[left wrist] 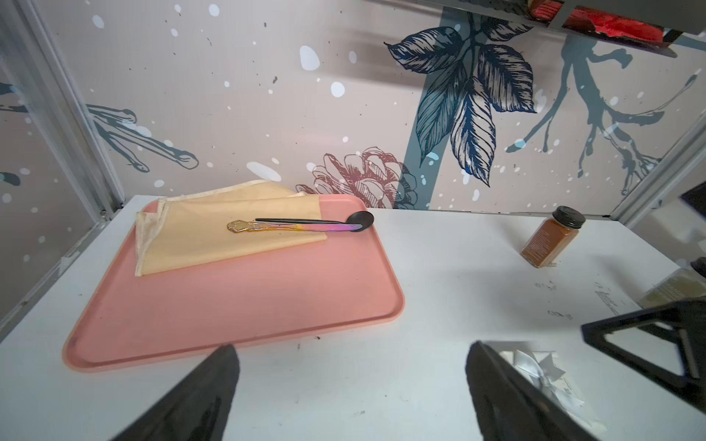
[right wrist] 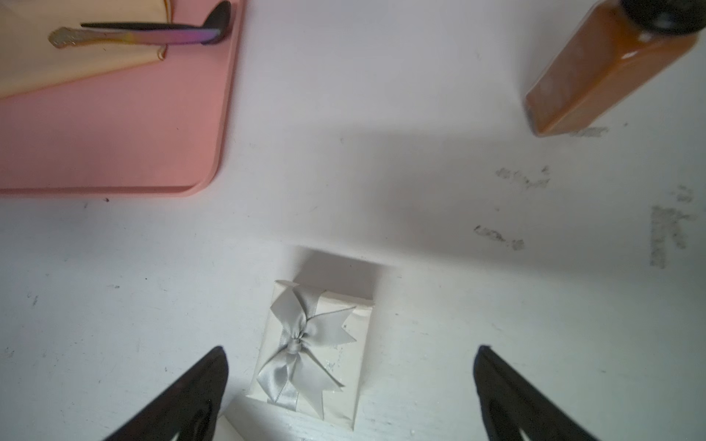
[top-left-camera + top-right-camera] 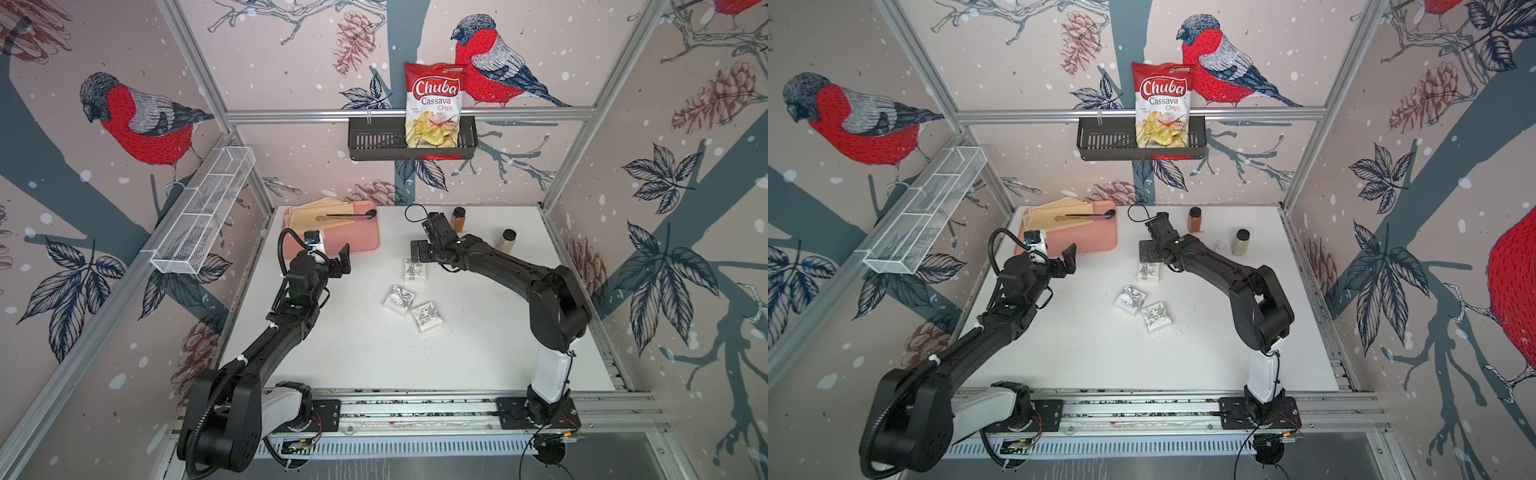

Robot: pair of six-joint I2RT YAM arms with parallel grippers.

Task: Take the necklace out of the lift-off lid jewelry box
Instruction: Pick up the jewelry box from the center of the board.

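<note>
- Matte black left arm [image 3: 291, 328] and right arm [image 3: 519, 270], each with 1 white lowest link [image 3: 550, 372].
- Ribbed black hose [image 3: 284, 249] with white ties [image 3: 240, 358] on the left; thin black cable [image 3: 409, 212] looping on the right.
- 1 green light [image 3: 297, 308] per arm.
- Black pointed fingers [image 2: 191, 389] on left claw [image 1: 351, 345] and right claw [image 2: 351, 348].

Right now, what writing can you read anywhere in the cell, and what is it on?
"Chuba": chip bag, white script on red.
"Cassava Chips": same bag, under the brand.
Small print elsewhere on the bag: too small to read.
Label on the amber jar: blurred, unreadable.
Dark print on one white box: too small to read.
Nothing else legible.
</note>
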